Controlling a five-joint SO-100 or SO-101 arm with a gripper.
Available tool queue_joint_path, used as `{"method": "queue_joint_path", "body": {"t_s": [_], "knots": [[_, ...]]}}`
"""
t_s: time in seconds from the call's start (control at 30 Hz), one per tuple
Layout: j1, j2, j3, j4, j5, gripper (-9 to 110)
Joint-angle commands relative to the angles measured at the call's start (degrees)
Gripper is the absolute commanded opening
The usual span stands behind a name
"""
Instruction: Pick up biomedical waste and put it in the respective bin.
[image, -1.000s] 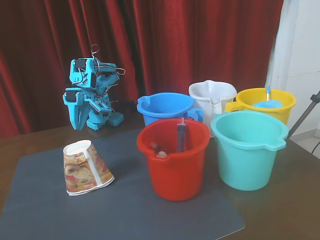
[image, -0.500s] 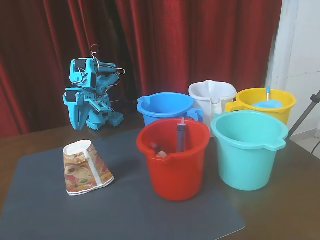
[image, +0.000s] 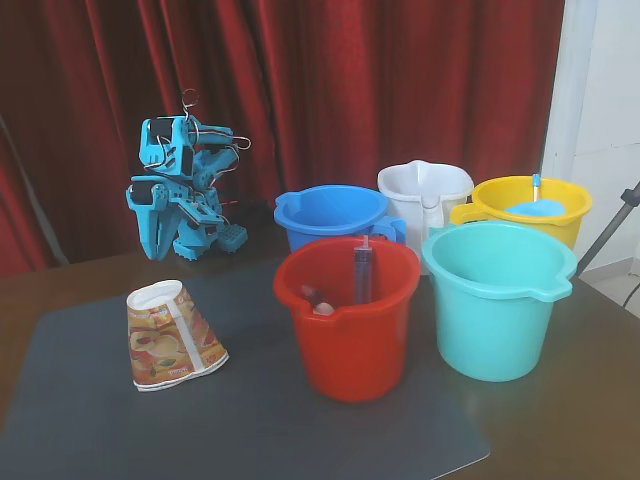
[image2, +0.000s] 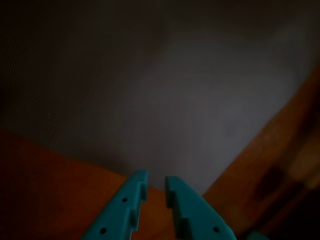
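In the wrist view the gripper (image2: 156, 181) enters from the bottom edge as two turquoise plastic fingers (image2: 131, 200) with small holes in their faces. Their tips are nearly together, only a narrow slit being left between them, and nothing is held or touched. Under them a grey mat (image2: 150, 100) with a fine, matte surface is seen, dim and blurred, bordered by the brown wooden table (image2: 45, 180).

In the fixed view the arm (image: 180, 190) is folded at the back of the table (image: 590, 400), in front of a red pleated curtain (image: 350, 80); it is made of bright turquoise plastic with thin wires looping above it. The gripper can be made out here, pointing down.

Near the left end of the grey mat (image: 250, 430), well apart from the arm, the paper cup (image: 172, 335) is standing upside down. It is crushed into a flattened cone, white with orange, yellow and red food pictures, its pale closed base turned up and to the left.

To the right, a glossy red bucket (image: 350, 330) stands on the mat, with a syringe (image: 362, 275) leaning upright inside it. Just beside it on the right stands the turquoise bucket (image: 495, 310), smooth plastic with a pouring lip. Behind them a blue bucket (image: 335, 215), a white jug (image: 425, 195) and a yellow bucket (image: 535, 205) are ranged in a row.
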Motion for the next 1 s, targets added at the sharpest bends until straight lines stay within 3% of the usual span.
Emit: {"method": "queue_joint_path", "body": {"t_s": [0.0, 0.27, 0.4, 0.5, 0.67, 0.83, 0.97], "knots": [[0.0, 0.3, -0.3, 0.0, 0.4, 3], [0.0, 0.3, -0.3, -0.8, 0.2, 3], [-3.0, 0.3, -0.3, -9.6, 0.6, 3], [-3.4, 0.3, -0.3, -18.1, 9.0, 3], [-4.0, 0.0, -0.3, -32.1, 34.4, 4], [-9.2, -0.7, -0.9, -48.0, 37.1, 4], [-13.1, -4.7, -6.4, -49.8, 39.6, 4]]}}
